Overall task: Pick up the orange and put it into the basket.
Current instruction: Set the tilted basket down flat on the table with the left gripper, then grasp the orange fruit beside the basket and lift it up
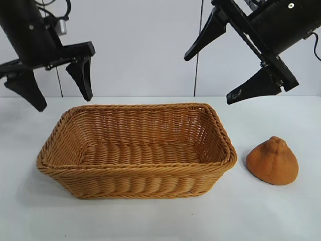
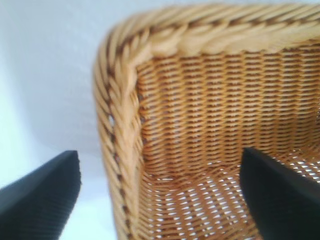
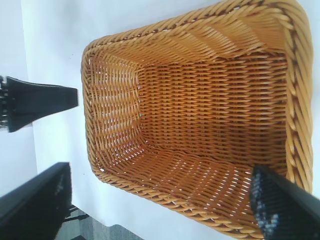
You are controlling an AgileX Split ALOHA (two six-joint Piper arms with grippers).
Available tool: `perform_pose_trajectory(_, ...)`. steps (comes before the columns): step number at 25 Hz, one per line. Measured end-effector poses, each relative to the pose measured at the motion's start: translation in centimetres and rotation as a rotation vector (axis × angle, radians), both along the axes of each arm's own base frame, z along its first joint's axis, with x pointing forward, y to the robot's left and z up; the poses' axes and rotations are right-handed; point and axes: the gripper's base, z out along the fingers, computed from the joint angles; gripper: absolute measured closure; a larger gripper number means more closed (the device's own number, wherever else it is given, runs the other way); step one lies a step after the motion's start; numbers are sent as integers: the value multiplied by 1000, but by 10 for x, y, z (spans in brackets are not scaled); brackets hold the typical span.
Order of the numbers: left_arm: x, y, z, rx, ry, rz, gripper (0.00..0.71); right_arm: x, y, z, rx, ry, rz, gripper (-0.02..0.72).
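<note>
The orange (image 1: 272,161), a bumpy orange-brown lump with a knob on top, sits on the white table to the right of the basket (image 1: 135,173), apart from it. Nothing lies inside the large woven wicker basket at the table's middle. My left gripper (image 1: 64,103) hangs open and empty above the basket's back left corner; its wrist view shows that corner's braided rim (image 2: 120,125) between its fingers (image 2: 45,192). My right gripper (image 1: 208,79) is open and empty, high above the basket's back right. The orange is out of both wrist views.
The white table (image 1: 281,216) runs on around the basket and the orange. A pale wall stands behind the arms. In the right wrist view, a finger of the left gripper (image 3: 42,102) shows past the basket's far rim (image 3: 190,22), with the table edge beyond.
</note>
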Motion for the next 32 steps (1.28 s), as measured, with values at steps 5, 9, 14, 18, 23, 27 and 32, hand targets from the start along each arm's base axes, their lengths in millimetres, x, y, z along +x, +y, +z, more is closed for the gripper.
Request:
perform_pose_trajectory(5,10,24,24,110,-51,4,92,0,0,0,-2,0,1,42)
perform_pose_trajectory(9,14,55,26,171,-47,56,92,0,0,0,-4,-1,2,42)
perform_pose_trajectory(14,17,101,26,218,-42,150,92,0,0,0,-4,-1,2,42)
perform_pose_trajectory(18,17,115,26,226,-40,178,92,0,0,0,-4,-1,2,42)
perform_pose_trajectory(23,2,113,26,208,-16,170,92,0,0,0,-4,0,3,42)
perform_pose_trajectory(27,-30,112,27,213,30,157,93,0,0,0,-4,1,4,42)
perform_pose_trajectory(32,-90,112,25,224,94,139,93,0,0,0,-5,1,5,42)
